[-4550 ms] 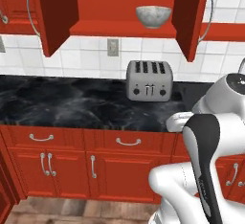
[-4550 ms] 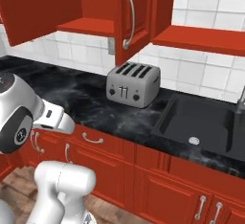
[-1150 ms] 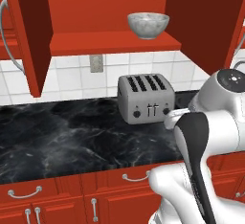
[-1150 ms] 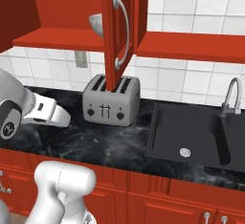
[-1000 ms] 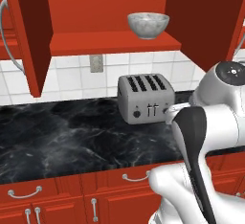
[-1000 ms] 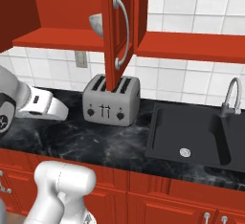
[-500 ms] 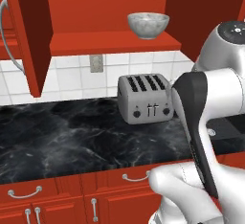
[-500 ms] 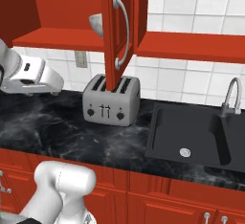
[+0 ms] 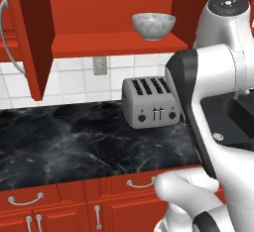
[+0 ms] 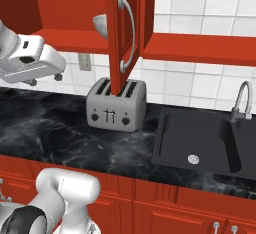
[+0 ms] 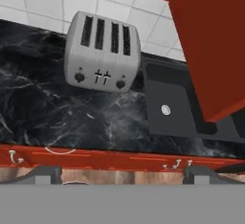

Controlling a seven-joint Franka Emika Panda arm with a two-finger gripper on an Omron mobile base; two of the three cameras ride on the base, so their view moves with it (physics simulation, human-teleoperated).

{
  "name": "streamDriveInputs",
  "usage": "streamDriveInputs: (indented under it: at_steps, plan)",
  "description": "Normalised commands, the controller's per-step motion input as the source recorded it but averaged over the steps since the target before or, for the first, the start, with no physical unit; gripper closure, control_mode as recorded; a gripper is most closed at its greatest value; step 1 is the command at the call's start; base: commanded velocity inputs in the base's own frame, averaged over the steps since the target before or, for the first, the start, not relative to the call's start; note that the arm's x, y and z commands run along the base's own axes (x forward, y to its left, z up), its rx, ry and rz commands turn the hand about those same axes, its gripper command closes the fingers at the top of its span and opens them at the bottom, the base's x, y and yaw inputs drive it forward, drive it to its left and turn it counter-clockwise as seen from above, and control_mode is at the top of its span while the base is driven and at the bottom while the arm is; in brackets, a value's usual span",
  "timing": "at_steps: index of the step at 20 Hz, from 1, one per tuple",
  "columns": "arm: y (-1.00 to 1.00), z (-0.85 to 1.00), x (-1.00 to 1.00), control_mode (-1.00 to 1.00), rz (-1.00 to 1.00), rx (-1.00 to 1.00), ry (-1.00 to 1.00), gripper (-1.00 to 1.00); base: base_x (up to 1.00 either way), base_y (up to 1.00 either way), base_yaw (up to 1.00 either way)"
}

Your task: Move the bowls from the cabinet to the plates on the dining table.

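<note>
Left base view | mottled bowl (image 9: pixel 154 26) sat on open cabinet (image 9: pixel 114 45) shelf above toaster (image 9: pixel 151 108) | end effector (image 11: pixel 119 170) spread, empty, over tabletop (image 11: pixel 57 108).

A home kitchen is shown; red panelled cabinets (image 9: pixel 30 32) are hung above a black marble-look counter (image 9: pixel 74 146); a silver four-slot toaster (image 9: pixel 151 108) is set against white wall tiles (image 10: pixel 200 28); a black sink (image 10: pixel 205 145) with a curved tap (image 10: pixel 243 100) is seen.

Bowl (image 10: pixel 101 26) half hidden behind open cabinet door (image 10: pixel 122 33)
</note>
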Motion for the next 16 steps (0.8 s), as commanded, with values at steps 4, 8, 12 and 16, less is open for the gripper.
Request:
streamDriveInputs:
  at_steps: [4, 8, 12, 16]
  plan:
    - [0.0, 0.0, 0.27, -1.0, 0.04, -0.26, 0.0, -1.0, 0.0, 0.0, 0.0]
    - [0.0, 0.05, 0.27, -1.0, 0.07, -0.2, 0.0, -1.0, 0.0, 0.0, 0.0]
    - [-0.03, 0.34, 0.28, -1.0, 0.11, -0.11, 0.0, -1.0, 0.0, 0.0, 0.0]
    - [-0.06, 0.38, 0.35, -1.0, 0.17, -0.02, 0.0, -1.0, 0.0, 0.0, 0.0]
